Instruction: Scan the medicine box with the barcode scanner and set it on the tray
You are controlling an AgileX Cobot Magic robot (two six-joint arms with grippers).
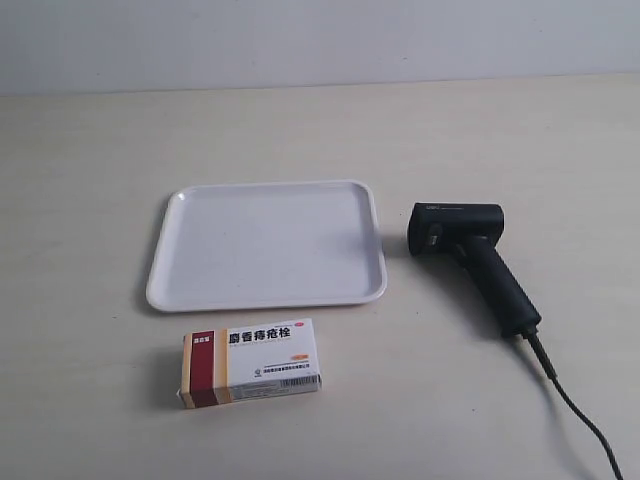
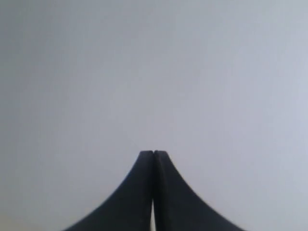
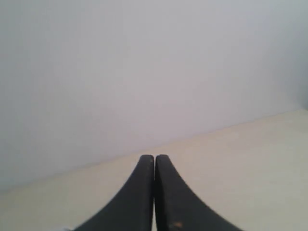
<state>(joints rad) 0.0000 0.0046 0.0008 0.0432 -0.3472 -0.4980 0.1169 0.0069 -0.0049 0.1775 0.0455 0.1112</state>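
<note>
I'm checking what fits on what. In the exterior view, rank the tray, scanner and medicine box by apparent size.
1. tray, clearly largest.
2. barcode scanner.
3. medicine box, though it lies nearer the camera, so the last two are unsure.

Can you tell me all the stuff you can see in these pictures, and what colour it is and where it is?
tray: one, white, middle of the table, nothing on it.
medicine box: one, white with a dark red and tan end, lying just in front of the tray.
barcode scanner: one, black, lying beside the tray, its cable running off the picture's edge.
table: one, pale beige, under everything.
wall: one, light grey, behind the table.
left gripper: one, black, shut, holding nothing.
right gripper: one, black, shut, holding nothing.
</note>
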